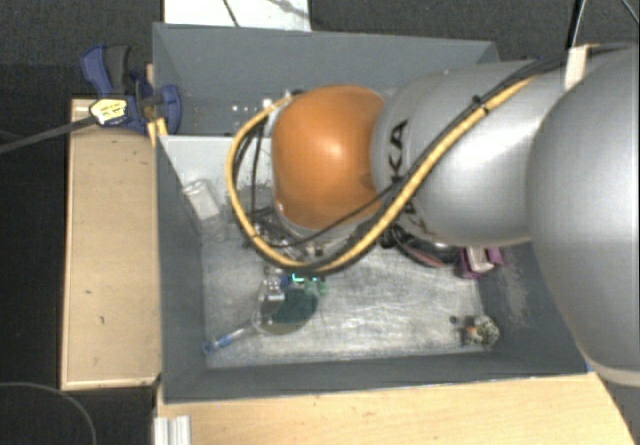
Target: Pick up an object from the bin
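The silver arm (480, 163) comes in from the right and bends down over the middle of the grey metal bin (300, 63), its rounded orange cover (325, 153) sitting above the wrist and a yellow cable (440, 148) looping along the arm and round under the cover. Below the cover the gripper (283, 288) is low over the bin floor, towards the front and a little left of centre. Its tip is right at the upper left edge of a dark green round thing (297, 307) with a paler rim, which lies flat on the floor there; whether the two touch cannot be told. Whether the gripper is released or clenched cannot be told either, since the wrist and cover hide most of it and nothing can be seen gripped in it. Near the round thing, to its front left, a thin blue stick-like thing (225, 341) lies close to the front wall. A clear plastic piece (200, 198) rests against the left wall, well apart from the gripper. Some purple and pink things (480, 258) show under the arm on the right, and a small mottled thing (478, 331) lies by itself near the front right corner
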`<state>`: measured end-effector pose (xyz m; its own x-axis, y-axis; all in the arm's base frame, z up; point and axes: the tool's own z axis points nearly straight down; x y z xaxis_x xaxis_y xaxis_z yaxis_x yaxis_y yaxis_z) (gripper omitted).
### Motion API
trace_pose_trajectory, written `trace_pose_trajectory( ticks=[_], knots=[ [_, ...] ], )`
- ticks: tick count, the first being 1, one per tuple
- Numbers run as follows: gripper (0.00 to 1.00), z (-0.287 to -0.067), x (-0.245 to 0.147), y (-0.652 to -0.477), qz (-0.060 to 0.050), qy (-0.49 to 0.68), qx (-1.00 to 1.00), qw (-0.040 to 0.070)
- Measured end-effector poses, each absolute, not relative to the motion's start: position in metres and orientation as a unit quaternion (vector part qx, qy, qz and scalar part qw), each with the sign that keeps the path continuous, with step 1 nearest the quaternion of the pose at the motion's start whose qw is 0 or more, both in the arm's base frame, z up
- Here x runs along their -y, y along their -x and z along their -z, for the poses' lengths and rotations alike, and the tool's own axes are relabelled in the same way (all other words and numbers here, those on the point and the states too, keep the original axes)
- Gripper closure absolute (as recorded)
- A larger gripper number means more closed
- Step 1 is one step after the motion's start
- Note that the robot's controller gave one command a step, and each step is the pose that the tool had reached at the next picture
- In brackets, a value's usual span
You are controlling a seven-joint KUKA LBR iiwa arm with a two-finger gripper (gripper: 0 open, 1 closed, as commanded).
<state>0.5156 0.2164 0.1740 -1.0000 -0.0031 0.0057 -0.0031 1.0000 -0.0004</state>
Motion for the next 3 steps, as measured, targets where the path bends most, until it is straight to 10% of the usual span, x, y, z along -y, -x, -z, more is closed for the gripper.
trace_pose_trajectory(
  ticks=[1,2,3],
  knots=[
    [0.0,-0.102,-0.153,-0.527,0.001,-0.105,0.994,-0.002],
    [1.0,-0.103,-0.155,-0.527,0.002,-0.103,0.995,-0.003],
    [1.0,-0.242,-0.163,-0.521,0.001,-0.102,0.995,-0.005]
  ],
)
